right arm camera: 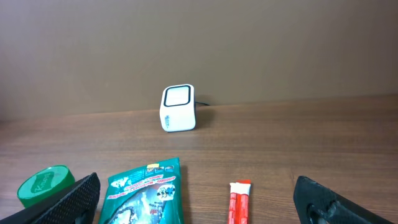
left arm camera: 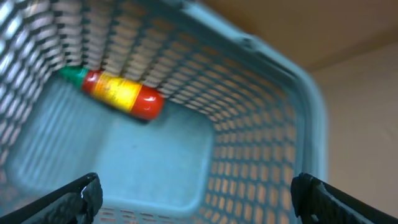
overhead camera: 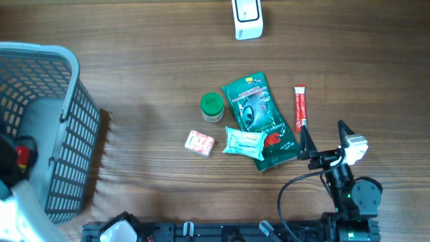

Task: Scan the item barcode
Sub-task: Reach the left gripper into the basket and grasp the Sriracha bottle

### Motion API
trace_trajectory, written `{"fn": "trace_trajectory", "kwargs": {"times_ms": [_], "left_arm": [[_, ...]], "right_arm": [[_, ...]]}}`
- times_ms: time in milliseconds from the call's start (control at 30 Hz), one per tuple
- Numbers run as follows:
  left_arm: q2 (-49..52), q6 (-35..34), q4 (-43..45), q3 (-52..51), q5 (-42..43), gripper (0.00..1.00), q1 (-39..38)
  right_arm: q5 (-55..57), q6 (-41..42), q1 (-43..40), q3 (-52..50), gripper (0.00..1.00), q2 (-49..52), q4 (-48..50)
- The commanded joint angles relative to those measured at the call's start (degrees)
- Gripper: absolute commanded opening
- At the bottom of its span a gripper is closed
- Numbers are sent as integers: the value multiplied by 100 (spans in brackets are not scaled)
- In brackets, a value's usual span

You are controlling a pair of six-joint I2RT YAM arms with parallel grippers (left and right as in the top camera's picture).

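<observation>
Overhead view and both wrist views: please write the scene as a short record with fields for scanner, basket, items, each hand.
scanner: white scanner, upright, at the far side
basket: blue-grey basket, at the left
in basket: red-yellow bottle, lying on its side
loose items: green pouch, green-lidded jar, red stick pack, pink packet, teal packet partly on the pouch
left hand: open, empty, over the basket
right hand: open, empty, facing the scanner

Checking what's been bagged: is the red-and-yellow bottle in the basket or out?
In: the bottle lies on its side inside the basket, against its mesh wall.
</observation>
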Motion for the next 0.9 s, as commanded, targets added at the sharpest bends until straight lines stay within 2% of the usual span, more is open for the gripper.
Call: {"fn": "trace_trajectory", "kwargs": {"times_ms": [0,100,333,467,567,867], "left_arm": [[608,-1692,-138,-551,874,100,1121],[918,-2658,-20,-1202,927,100,1648],[1137,-2686,1856,-2889,828,100,1851],[1143,-2686,2597,-3451,538,99,1886],[1228,-2686,3206,-3738,96,99,1917],[2514,-2688,4179,-3759,79,91,1917]], "right_arm": [[31,74,28,-4,99,-11,20],[31,74,28,-4,100,-11,20],[31,74,28,-4,100,-11,20],[31,76,28,-4,100,-11,20],[31,74,28,-7,100,-11,20],[31,74,28,-4,99,-11,20]]}}
